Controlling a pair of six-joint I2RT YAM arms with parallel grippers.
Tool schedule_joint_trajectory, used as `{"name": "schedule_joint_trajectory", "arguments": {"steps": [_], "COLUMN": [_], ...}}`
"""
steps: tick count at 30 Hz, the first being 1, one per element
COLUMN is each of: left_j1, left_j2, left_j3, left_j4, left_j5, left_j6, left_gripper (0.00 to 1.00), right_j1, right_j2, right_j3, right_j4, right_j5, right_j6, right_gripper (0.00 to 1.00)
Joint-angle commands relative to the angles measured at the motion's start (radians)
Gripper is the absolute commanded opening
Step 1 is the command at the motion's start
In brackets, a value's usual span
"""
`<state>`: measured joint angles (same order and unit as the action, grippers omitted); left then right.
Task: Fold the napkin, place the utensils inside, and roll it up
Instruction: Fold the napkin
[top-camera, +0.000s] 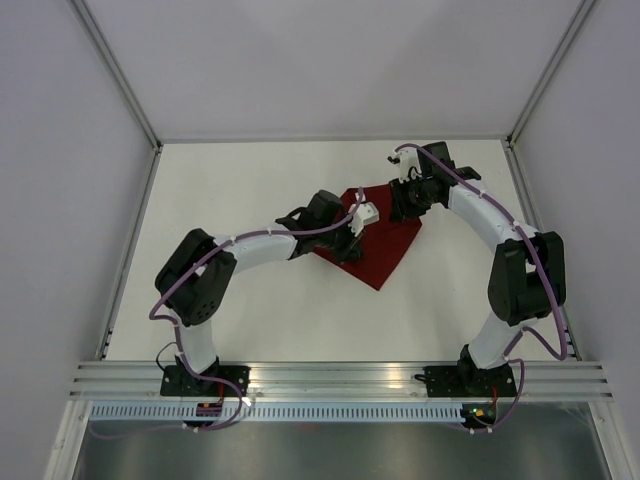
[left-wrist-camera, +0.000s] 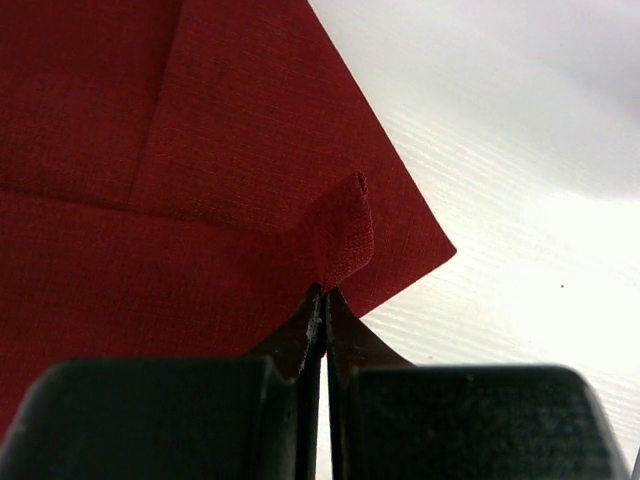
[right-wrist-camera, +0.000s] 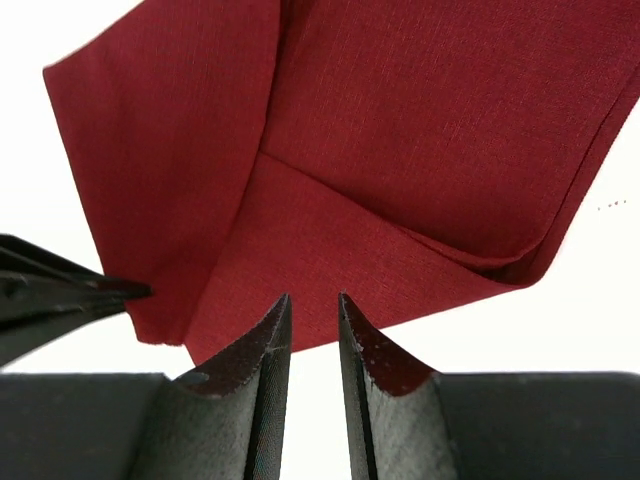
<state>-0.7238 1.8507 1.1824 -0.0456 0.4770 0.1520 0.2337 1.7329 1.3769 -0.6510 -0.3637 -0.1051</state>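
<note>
While the left hand (left-wrist-camera: 323, 297) has its jaws pressed fully together on a small raised tuck of the napkin (left-wrist-camera: 200, 150), near one free corner, the right hand (right-wrist-camera: 312, 300) sits at the opposite edge with its jaws a narrow gap apart. Bare table (top-camera: 250, 180) shows through that gap, so it appears to hold nothing.

Position: the napkin lies mid-table between the two hands. It is partly folded, with overlapping flaps and creases visible in both wrist views. No utensil is visible in any view.

Step in hand (judged): folding.

Notes for doing it well:
- Keep the pinched corner low while carrying it over, so the lower layers do not drag.
- Use the right hand to pin the near edge, or take its own corner, before the left pulls. Otherwise the whole cloth may slide on the smooth table.
- Lay edge onto edge and check the corners match before letting go.
- The pinch is small, so the cloth could slip out under tension.

Writing or labels: none legible on the cloth, hands or table.
</note>
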Motion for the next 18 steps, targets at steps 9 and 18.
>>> {"name": "schedule_joint_trajectory", "arguments": {"steps": [9, 18], "left_j1": [-0.127, -0.181], "left_j2": [0.087, 0.120], "left_j3": [0.049, 0.075], "left_j4": [0.026, 0.030], "left_j5": [-0.127, -0.215], "left_j6": [0.086, 0.074], "left_gripper": [0.02, 0.16], "right_j1": [0.003, 0.003], "right_j2": [0.042, 0.079], "right_j3": [0.037, 0.045], "right_j4": [-0.022, -0.035], "right_j5": [0.100, 0.123], "right_j6": [-0.001, -0.002], "right_gripper": [0.31, 0.30]}}
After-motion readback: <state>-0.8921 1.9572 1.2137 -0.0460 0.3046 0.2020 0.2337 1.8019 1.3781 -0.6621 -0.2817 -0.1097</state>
